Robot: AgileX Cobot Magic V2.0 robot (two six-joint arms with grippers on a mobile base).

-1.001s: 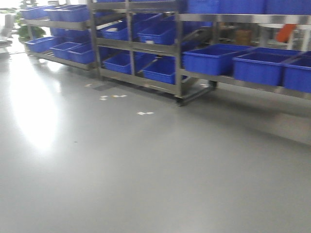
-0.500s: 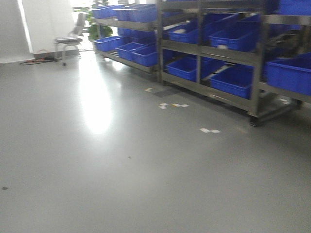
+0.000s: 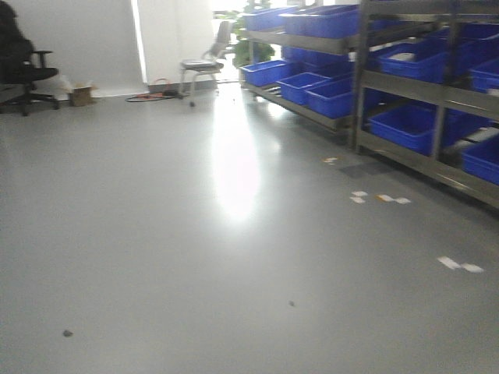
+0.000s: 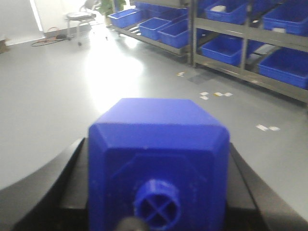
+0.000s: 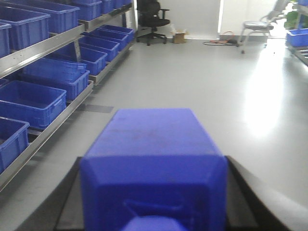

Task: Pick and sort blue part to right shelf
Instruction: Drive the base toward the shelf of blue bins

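Likely transit; left end effector (image 4: 158,185) and right end effector (image 5: 153,192) each clamp a blue part (image 4: 159,139); next, approach right shelf (image 3: 358,86), upper right.

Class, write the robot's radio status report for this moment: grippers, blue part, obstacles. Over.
Left gripper shut on blue part. Right gripper shut on second blue part. Shelf rack ahead right; open floor between, only pale scraps.

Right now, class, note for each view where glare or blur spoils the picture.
Front view: white glare streaks the floor; the bins look slightly smeared. Left wrist view: the close blue part is soft, floor glare behind. Right wrist view: another blue part blurs in front; bins behind are clearer.
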